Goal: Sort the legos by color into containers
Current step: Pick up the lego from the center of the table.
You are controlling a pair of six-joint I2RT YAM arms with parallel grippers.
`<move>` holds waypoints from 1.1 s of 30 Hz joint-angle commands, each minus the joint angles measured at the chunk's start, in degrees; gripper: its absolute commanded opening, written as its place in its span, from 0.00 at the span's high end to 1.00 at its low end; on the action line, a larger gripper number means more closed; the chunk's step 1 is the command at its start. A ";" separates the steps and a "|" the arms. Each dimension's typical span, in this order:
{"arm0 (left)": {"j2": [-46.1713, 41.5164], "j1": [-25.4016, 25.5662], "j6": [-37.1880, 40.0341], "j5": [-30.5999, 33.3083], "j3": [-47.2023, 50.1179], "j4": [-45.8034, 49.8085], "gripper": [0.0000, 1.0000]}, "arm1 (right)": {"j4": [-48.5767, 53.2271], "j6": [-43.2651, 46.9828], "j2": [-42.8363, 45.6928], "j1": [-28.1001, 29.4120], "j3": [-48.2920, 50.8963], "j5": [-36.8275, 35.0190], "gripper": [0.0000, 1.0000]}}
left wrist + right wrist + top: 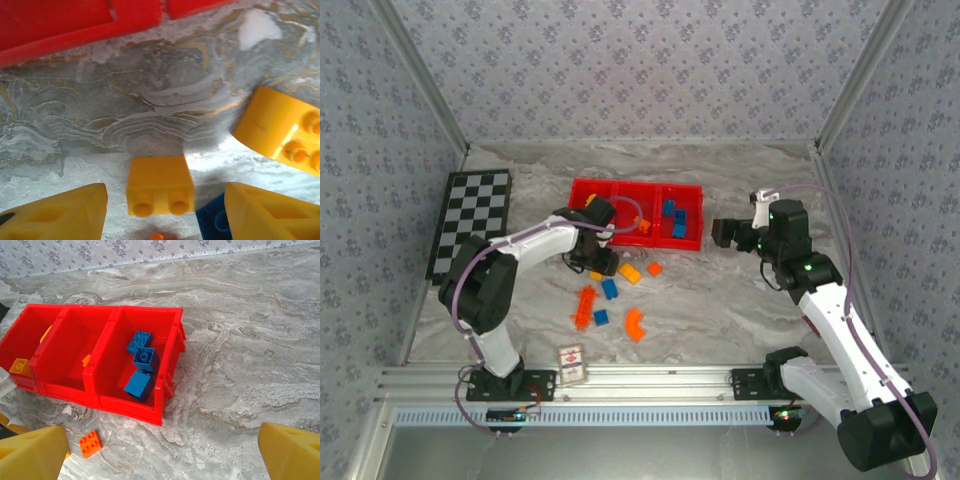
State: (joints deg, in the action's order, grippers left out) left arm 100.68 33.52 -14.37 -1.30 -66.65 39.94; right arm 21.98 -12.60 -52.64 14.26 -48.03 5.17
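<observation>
Left wrist: our left gripper (165, 197), spread wide, flanks a yellow brick (160, 182) near the red tray (75, 25); probably light and rigid, so we'd pinch its flat sides.

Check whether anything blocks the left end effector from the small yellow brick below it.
Nothing visible does. In the left wrist view the small yellow brick lies on the bare table, in the gap between the fingers of the open left end effector. A blue brick sits close beside one finger and may crowd its closing.

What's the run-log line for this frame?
left gripper open, straddling yellow brick on table | right gripper open, empty, beside red tray | three blue bricks in right compartment
</observation>
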 commanded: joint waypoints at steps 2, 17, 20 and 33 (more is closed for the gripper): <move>1.01 -2.44 0.49 -3.31 1.07 -1.46 0.42 | -0.89 -0.66 0.24 -0.67 0.22 -0.69 0.00; 3.37 -3.10 -1.42 -5.64 2.92 -4.28 0.57 | -0.23 -1.32 0.25 -2.14 0.22 -1.72 0.00; 3.24 -3.54 -2.54 -4.97 3.43 -4.72 0.66 | 0.06 -1.54 0.35 -2.27 0.27 -1.72 0.00; -7.61 -4.20 -5.84 0.55 -0.52 -1.38 0.76 | 7.00 -2.75 7.57 -3.27 1.77 -3.17 0.00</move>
State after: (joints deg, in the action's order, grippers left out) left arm 97.97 29.98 -19.16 -3.60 -63.33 35.88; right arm 25.58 -14.17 -47.22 11.46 -47.35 3.46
